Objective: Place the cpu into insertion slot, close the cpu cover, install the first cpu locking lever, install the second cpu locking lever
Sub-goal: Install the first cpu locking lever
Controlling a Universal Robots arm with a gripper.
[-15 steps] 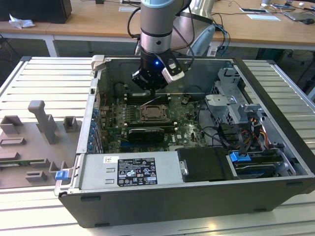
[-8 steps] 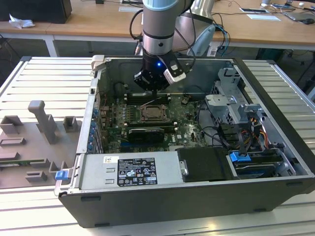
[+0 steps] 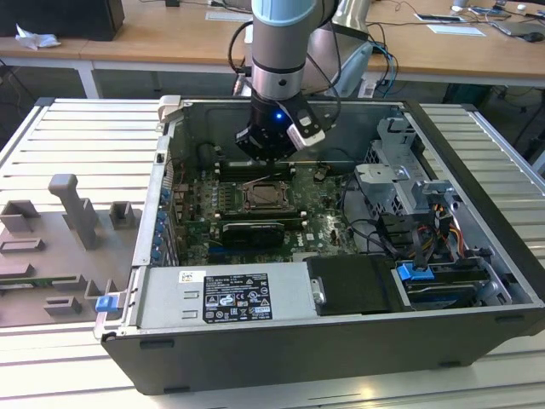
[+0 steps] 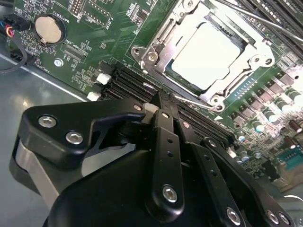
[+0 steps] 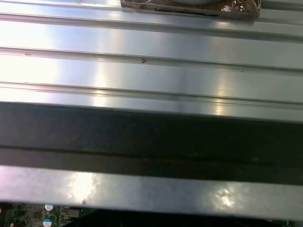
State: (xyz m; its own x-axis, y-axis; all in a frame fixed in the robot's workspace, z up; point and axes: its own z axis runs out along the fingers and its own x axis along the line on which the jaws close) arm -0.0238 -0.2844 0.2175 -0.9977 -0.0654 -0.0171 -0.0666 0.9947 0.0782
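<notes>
Fingers: in the second wrist view the black fingers [image 4: 163, 120] stand pressed together, closed on nothing, their tips just above the memory slots [image 4: 137, 85] beside the socket.
Gripper: in the exterior view the gripper [image 3: 274, 152] hangs inside the open computer case [image 3: 281, 362], just above the board's far side, near the socket.
Cpu: the cpu [image 4: 208, 54] lies flat in the insertion slot [image 4: 165, 35], its pale face up; it is square, so no long axis shows, and its edges run in line with the socket frame. In the exterior view it sits at mid-board [image 3: 262, 195].
Cpu cover: the cpu cover [image 4: 244, 47] appears to lie down around the chip as a silver frame with the chip's face showing through its cut-out.
Locking levers: one thin wire lever [image 4: 189, 98] runs along the socket edge nearest the fingers; another [image 4: 255, 19] crosses above the far edge. Whether either is hooked I cannot tell.
Board: the green motherboard [image 4: 94, 42] carries a round coin battery [image 4: 49, 28] well apart from the socket.
Case surroundings: a power supply [image 3: 226, 294] lies along the case's near side.
Table: the ribbed metal table [image 3: 77, 145] carries the case and grey fixtures [image 3: 72, 209] on the exterior view's left.
</notes>
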